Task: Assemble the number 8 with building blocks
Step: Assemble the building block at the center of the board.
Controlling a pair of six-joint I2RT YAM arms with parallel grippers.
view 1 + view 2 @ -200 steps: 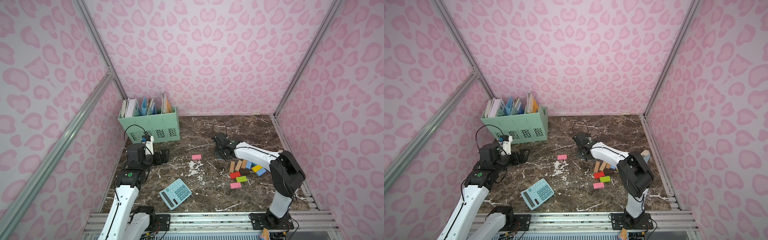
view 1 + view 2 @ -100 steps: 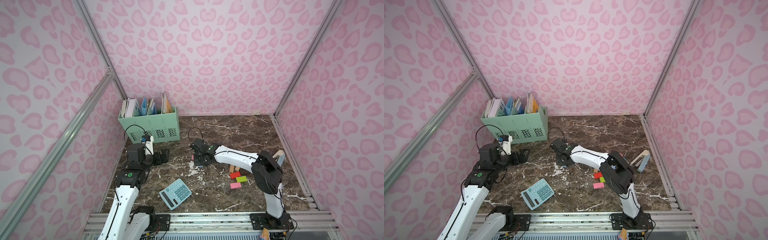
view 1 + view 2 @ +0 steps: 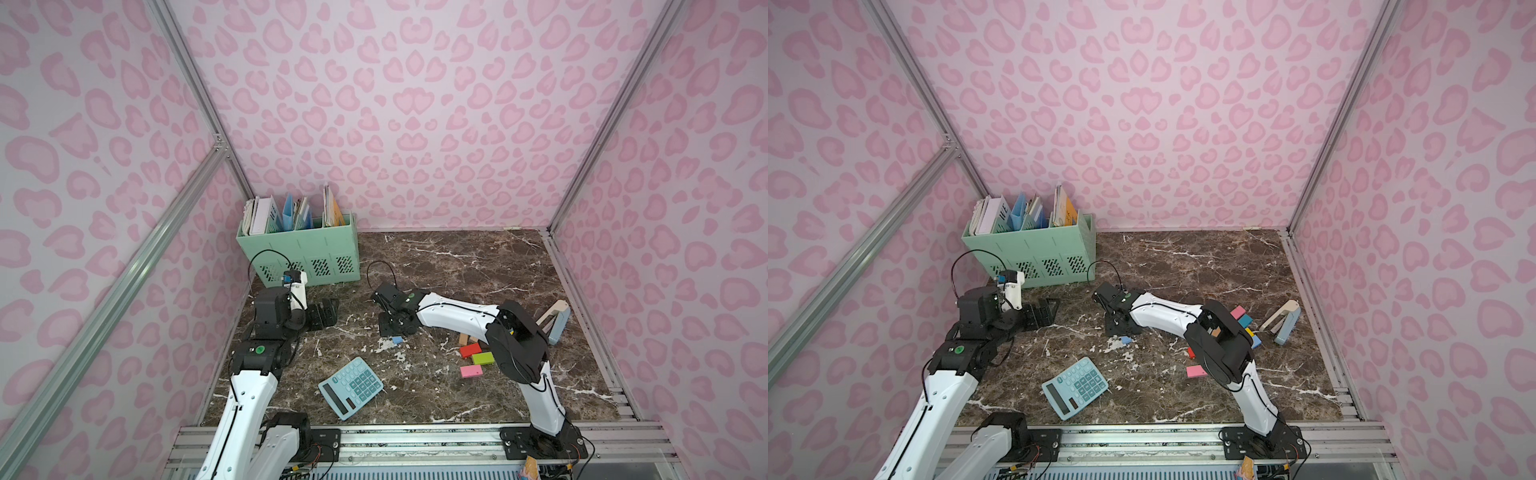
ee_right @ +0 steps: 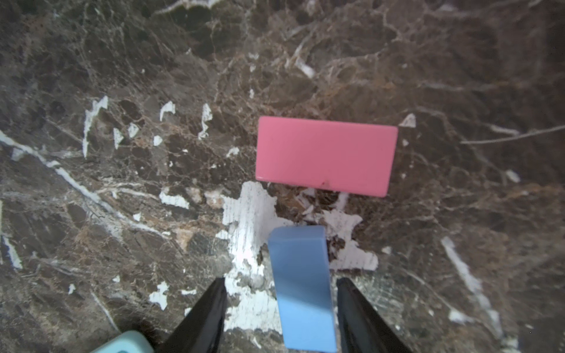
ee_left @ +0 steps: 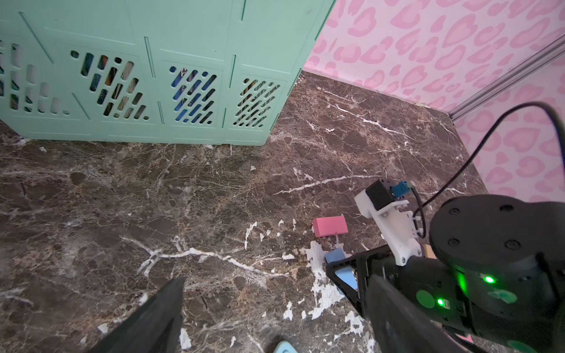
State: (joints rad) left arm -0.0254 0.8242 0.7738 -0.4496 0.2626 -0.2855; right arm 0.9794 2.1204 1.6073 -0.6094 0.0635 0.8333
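The right gripper [image 4: 280, 281] stands with jaws parted astride the light-blue block [image 4: 301, 287], not pinching it; the block's long axis runs straight ahead toward the pink block [image 4: 325, 156], lying crosswise just beyond, apart. The left gripper [image 3: 323, 312] gapes wide, farther off. The green file box [image 3: 299, 249] holds only folders and papers, no blocks

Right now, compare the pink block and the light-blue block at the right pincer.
The pink block is pink, the light-blue block blue. The light-blue block sits between the fingers of the open right pincer; the pink block lies beyond them. The pink block's long side runs crosswise to the light-blue block's. Both are rectangular blocks on the marble table, not touching.
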